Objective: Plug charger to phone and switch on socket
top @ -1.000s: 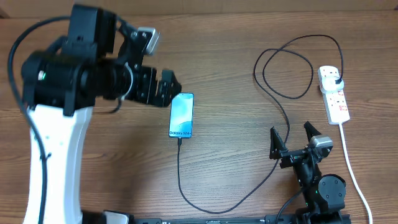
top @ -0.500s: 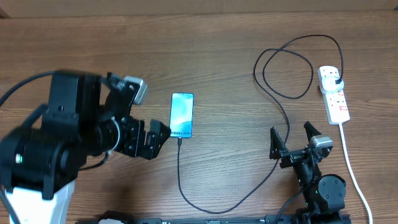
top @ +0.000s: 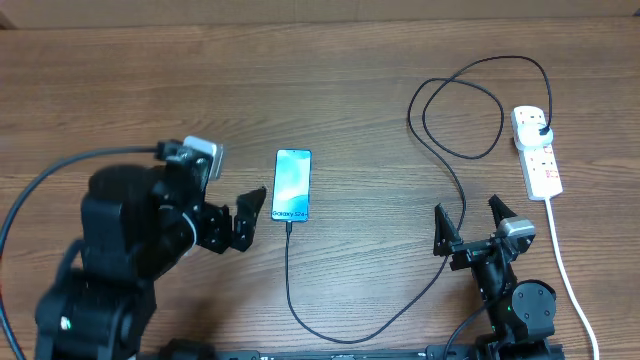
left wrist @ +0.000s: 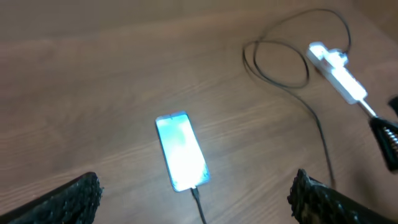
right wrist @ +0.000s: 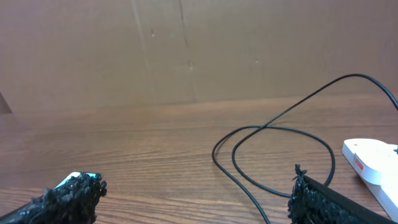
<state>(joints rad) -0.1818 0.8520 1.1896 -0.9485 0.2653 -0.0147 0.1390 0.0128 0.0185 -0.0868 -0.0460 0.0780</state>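
Socket is lying at the right side of the table, its long way pointing away from you. Your right fingers are sitting nearer to it than your left fingers. Both pairs are gaping wide and holding nothing.

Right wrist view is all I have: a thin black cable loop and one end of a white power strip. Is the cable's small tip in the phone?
Observer: Overhead, the thin black charger cable meets the near short edge of the slim phone with the lit light-blue screen. It looks plugged in.
Operator: And the other end?
Observer: Its black plug sits in a white charger at the far end of the white power strip. The switches are too small to read.
Operator: Where is the left gripper?
Observer: The left gripper stands open just left of the phone, holding nothing.
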